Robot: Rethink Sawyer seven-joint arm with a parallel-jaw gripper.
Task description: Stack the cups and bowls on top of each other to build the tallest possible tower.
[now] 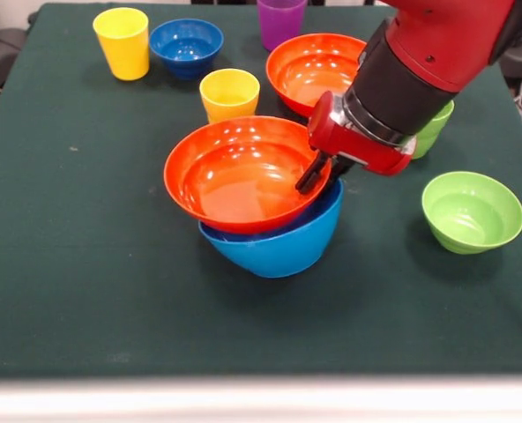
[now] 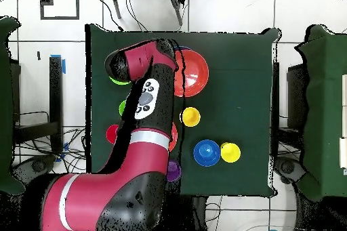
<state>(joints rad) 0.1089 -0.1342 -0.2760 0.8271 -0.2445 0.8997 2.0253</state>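
A large orange-red bowl sits tilted and shifted left in the large light-blue bowl at the table's middle; in the overhead view this orange-red bowl covers the blue one. My gripper is at the bowl's right rim, one finger inside and the other outside, shut on the rim. The second orange-red bowl stands behind, partly hidden by the arm. The yellow-orange cup stands just behind the stack. A red cup shows only in the overhead view.
A yellow cup, a small dark blue bowl and a purple cup stand along the far edge. A lime green cup peeks from behind the arm. A small lime green bowl stands at the right.
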